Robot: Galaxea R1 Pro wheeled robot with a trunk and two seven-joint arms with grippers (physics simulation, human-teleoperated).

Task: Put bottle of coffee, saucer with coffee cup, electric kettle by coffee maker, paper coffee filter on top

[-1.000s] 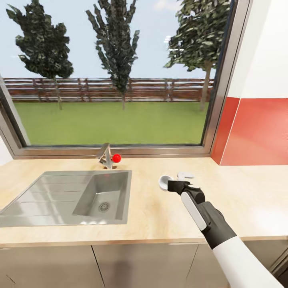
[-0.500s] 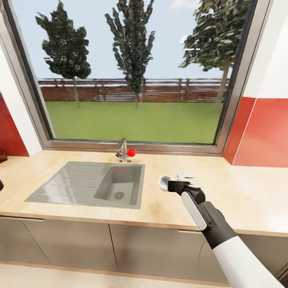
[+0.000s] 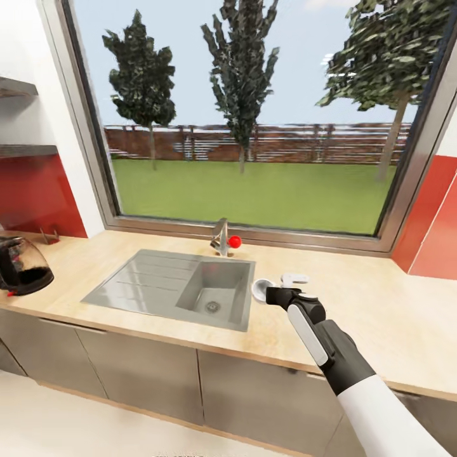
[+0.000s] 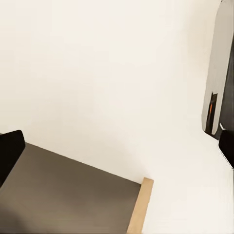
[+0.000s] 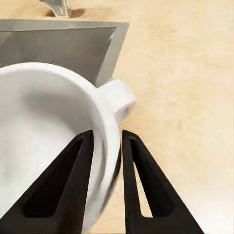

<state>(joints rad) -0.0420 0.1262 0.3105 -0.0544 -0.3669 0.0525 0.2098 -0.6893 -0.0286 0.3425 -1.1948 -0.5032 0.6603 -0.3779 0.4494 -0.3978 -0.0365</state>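
Right black two-fingered gripper (image 3: 271, 296), frame centre, pinches the small white coffee cup's (image 3: 260, 289) rim; carry it level toward the saucer.

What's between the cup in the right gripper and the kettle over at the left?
In the head view, the steel sink with its faucet lies between the coffee cup and the electric kettle.

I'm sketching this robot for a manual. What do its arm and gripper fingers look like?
The right arm has a white outer shell, then a black forearm with a long light-grey inlay strip. The right gripper is black; its fingers are flat, tapering black blades with triangular cut-outs.
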